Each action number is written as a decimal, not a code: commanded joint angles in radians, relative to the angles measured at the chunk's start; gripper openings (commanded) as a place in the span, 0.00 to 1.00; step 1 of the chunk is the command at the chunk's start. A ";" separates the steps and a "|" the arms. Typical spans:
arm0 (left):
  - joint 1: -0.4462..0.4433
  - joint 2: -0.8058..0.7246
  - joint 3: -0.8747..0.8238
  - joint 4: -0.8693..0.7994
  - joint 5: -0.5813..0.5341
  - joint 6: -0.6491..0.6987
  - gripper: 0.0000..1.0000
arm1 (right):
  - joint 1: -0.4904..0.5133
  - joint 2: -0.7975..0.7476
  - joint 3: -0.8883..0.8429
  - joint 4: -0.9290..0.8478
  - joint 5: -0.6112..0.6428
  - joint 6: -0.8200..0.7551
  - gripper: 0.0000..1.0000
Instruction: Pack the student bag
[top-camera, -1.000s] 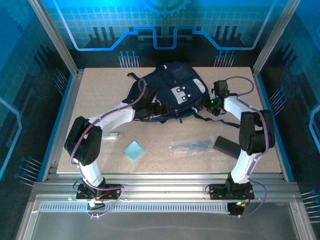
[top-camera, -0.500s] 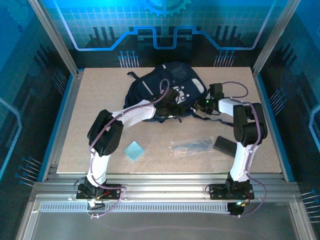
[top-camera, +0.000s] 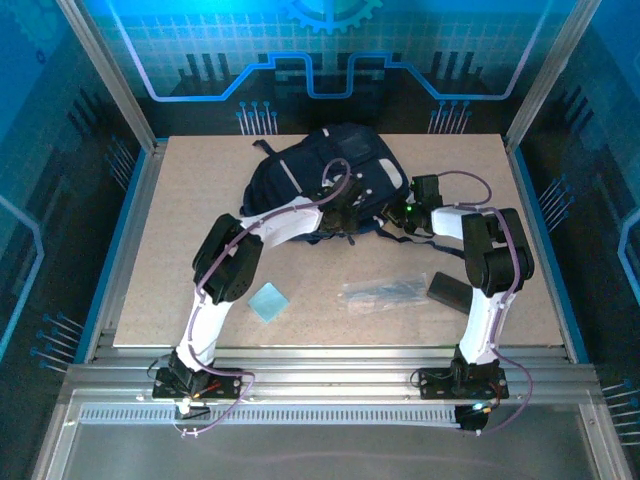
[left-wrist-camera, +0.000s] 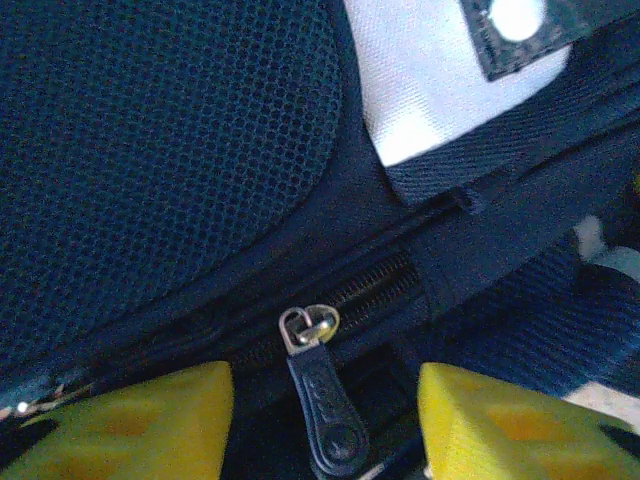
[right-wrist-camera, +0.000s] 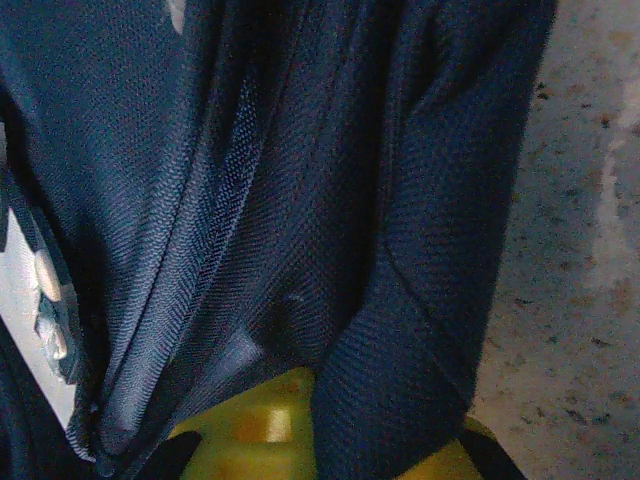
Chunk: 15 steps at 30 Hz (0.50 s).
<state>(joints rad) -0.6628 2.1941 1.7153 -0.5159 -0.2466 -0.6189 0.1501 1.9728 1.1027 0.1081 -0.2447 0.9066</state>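
The student bag (top-camera: 330, 170), dark navy with light grey patches, lies at the back middle of the table. My left gripper (top-camera: 352, 213) is at its near edge. In the left wrist view its yellow fingertips (left-wrist-camera: 150, 420) stand apart on either side of a black zipper pull (left-wrist-camera: 325, 400) that hangs from a metal slider (left-wrist-camera: 308, 325); neither pad touches the pull. My right gripper (top-camera: 398, 215) is at the bag's right near corner. In the right wrist view it (right-wrist-camera: 340, 440) is shut on a fold of the bag's navy fabric (right-wrist-camera: 400, 330).
In front of the bag lie a light blue square (top-camera: 268, 301), a clear plastic packet (top-camera: 385, 291) and a flat black case (top-camera: 455, 292). The table board's (top-camera: 200, 200) edges meet an aluminium frame. Bare board (right-wrist-camera: 580, 250) shows right of the fold.
My left arm has swung right along the bag's near edge to the zipper, its jaws narrowing. My right gripper has shut on the bag's fabric and shifted slightly left.
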 joint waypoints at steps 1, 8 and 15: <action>0.009 0.052 0.031 -0.029 -0.039 0.013 0.47 | 0.041 -0.025 -0.026 0.025 -0.029 0.013 0.00; 0.036 0.101 0.048 -0.033 -0.036 0.010 0.24 | 0.045 -0.044 -0.027 0.011 -0.024 -0.008 0.00; 0.061 0.040 -0.024 -0.012 -0.015 0.008 0.05 | 0.030 -0.054 -0.025 -0.013 -0.003 -0.028 0.00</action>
<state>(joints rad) -0.6357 2.2429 1.7386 -0.5133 -0.2569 -0.6216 0.1589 1.9541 1.0916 0.1181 -0.2356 0.9012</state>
